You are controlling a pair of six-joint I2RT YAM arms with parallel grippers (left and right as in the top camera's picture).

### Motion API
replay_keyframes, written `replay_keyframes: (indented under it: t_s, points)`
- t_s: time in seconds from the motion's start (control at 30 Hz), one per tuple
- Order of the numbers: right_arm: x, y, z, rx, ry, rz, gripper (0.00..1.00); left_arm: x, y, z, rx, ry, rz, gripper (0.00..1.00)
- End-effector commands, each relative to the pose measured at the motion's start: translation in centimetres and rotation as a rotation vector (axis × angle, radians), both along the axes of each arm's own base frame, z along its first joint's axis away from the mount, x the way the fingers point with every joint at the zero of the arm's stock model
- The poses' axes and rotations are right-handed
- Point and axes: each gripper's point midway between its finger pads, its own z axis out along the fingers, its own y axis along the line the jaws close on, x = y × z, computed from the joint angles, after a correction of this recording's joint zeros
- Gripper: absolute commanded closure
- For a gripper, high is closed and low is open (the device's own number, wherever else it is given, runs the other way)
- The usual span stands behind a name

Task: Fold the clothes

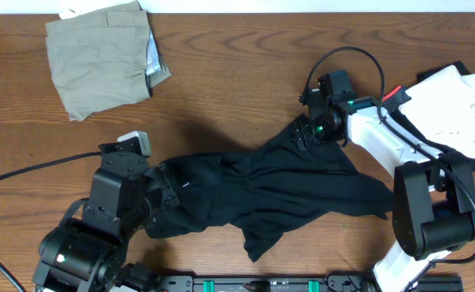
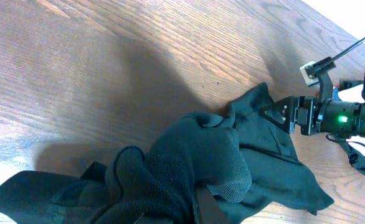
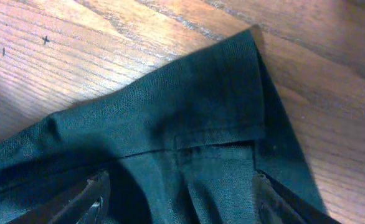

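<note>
A black garment (image 1: pixel 278 191) lies crumpled across the middle of the wooden table. My left gripper (image 1: pixel 160 193) is at its left end and is shut on a bunched fold of the black garment (image 2: pixel 195 155), which drapes over the fingers (image 2: pixel 202 206). My right gripper (image 1: pixel 307 134) is at the garment's upper right corner. In the right wrist view its fingers (image 3: pixel 179 202) are spread wide with the hemmed edge of the black cloth (image 3: pixel 189 112) lying flat between them. The right gripper also shows in the left wrist view (image 2: pixel 294 115), at the far tip of the cloth.
A folded khaki garment (image 1: pixel 100 57) lies at the back left of the table. A white bag-like item on black cloth (image 1: pixel 448 105) sits at the right edge. A cable (image 1: pixel 27 172) runs across the left side. Bare wood (image 1: pixel 237 73) shows behind the black garment.
</note>
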Motion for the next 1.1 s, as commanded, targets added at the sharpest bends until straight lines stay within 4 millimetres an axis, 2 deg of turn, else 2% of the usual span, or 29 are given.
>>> replay_keyframes:
  t_s: [0.0, 0.33, 1.07]
  points:
    - [0.7, -1.0, -0.3, -0.047, -0.020, 0.003, 0.29, 0.2, 0.2, 1.0, 0.017, -0.037, -0.006, 0.94]
    - [0.9, -0.6, -1.4, -0.038, -0.012, 0.023, 0.29, 0.2, 0.2, 1.0, 0.017, -0.036, -0.006, 0.94]
    - [1.6, -0.2, -1.4, -0.019, -0.039, 0.033, 0.30, 0.2, 0.2, 1.0, 0.017, -0.036, -0.006, 0.94]
